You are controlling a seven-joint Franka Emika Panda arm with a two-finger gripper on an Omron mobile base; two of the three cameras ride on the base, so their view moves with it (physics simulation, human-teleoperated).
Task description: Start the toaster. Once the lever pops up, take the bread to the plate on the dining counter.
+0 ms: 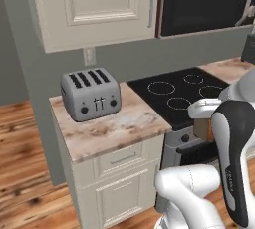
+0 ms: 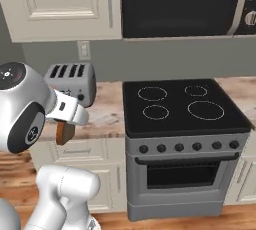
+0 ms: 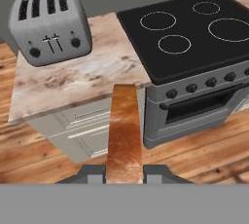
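The grey-silver toaster (image 1: 91, 93) (image 2: 71, 81) (image 3: 51, 26) stands at the back of a narrow marbled counter (image 1: 119, 128), and its slots look empty. My gripper (image 3: 124, 172) (image 2: 67, 123) hangs in front of that counter, off its edge, shut on the bread (image 3: 124, 130) (image 2: 65, 133). The slice shows edge-on in the hand view, brown crust towards the camera. In the left base view a tan bit of the bread (image 1: 202, 129) peeks out under the white hand. The plate and the dining counter are out of view.
A black cooktop with an oven below (image 1: 182, 93) (image 2: 182, 109) (image 3: 194, 28) stands right of the counter. Cream cabinets (image 1: 94, 4) and a dark microwave (image 2: 180, 4) hang above. Wooden floor (image 3: 44, 159) lies below the gripper.
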